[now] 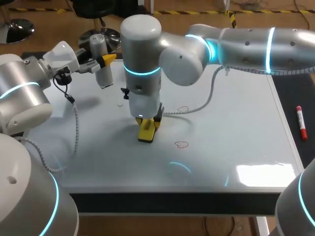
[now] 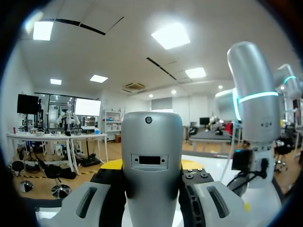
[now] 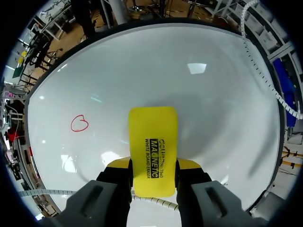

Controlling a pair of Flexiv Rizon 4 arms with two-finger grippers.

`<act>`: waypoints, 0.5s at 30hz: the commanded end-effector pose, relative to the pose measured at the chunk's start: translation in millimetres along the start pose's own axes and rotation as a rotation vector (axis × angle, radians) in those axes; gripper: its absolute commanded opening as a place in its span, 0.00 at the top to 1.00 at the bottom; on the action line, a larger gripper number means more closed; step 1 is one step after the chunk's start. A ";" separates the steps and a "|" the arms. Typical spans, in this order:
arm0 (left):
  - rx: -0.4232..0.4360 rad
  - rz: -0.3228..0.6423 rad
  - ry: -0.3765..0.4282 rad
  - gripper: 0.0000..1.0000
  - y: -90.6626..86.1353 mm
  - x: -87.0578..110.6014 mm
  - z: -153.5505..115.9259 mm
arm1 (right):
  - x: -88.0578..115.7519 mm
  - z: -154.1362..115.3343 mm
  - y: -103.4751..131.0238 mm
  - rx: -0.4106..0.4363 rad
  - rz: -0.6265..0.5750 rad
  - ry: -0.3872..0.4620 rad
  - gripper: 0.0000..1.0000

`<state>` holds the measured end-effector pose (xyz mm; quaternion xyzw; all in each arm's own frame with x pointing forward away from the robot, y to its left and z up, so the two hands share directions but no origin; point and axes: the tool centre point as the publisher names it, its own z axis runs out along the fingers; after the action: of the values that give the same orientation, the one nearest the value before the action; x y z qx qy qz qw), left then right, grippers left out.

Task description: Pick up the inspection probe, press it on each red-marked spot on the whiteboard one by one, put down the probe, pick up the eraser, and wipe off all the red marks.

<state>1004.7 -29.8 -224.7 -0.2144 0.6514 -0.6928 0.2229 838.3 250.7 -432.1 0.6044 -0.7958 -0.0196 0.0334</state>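
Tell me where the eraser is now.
The yellow eraser sits clamped in the right gripper, on the whiteboard near the head view's middle, left of the front red mark.

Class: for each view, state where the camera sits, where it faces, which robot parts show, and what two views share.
Head view: above and behind, looking down on the whiteboard; left arm, right arm show.
Left wrist view: faces out level; left gripper shut on probe, right arm nearby.
Right wrist view: faces down at whiteboard; right gripper shut on eraser.
Shared: head and right wrist show eraser, red mark.
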 end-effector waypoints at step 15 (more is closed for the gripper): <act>0.001 0.002 -0.006 1.00 -0.6 1.0 1.2 | 39.5 33.8 -8.9 -0.043 0.080 0.067 1.00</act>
<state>1004.7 -29.8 -224.7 -0.2144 0.6514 -0.6928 0.2229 833.8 221.1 -433.0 0.5717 -0.8171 -0.0146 0.0725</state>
